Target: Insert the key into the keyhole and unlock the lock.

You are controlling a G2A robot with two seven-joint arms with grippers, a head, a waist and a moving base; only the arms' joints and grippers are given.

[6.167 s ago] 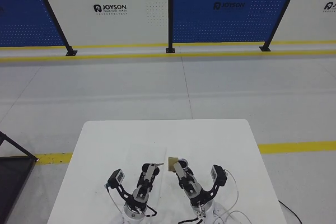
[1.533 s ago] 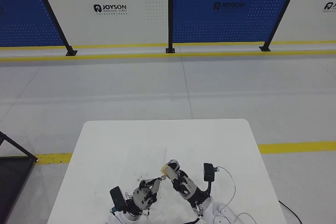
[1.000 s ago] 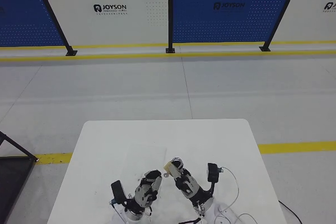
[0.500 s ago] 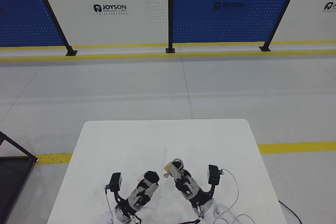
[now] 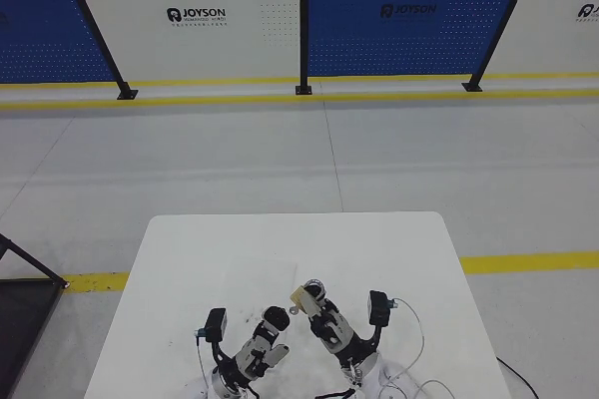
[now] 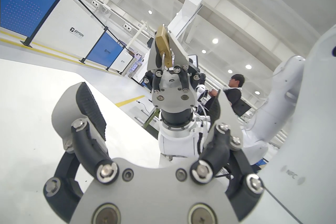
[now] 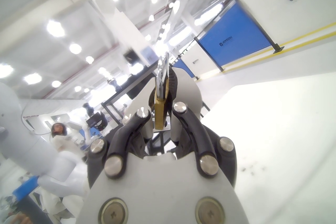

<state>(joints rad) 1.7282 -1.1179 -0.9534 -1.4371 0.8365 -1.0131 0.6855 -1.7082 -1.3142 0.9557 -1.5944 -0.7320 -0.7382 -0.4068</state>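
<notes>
Your left tool (image 6: 149, 99) hangs wide open and empty over the table (image 5: 280, 249), its ribbed pads (image 6: 90, 109) aimed at the lock. Close ahead of it, not touching, the brass lock (image 7: 159, 109) is held off the table, pinched flat in your right tool (image 7: 162, 89), which is closed on its body. A small silver piece, which I take for the key (image 6: 163, 60), sticks out of the lock's end facing the left tool. I cannot tell whether it is fully seated, or whether the shackle has sprung.

The risk, as I judge it, lies in your next grasp. The key is thin, so if you close off-centre the pads may nip only its edge. They could then slip on the turn or push the key askew in the keyhole. A hard twist could also rotate the lock within the right tool, which holds it by two flat faces only.

A black rack (image 5: 20, 250) stands on the floor off the table's left side, well apart. The line from the left tool to the key is open. On the right, a white cable (image 5: 420, 332) loops from the right arm; mind it when the wrist swings.
</notes>
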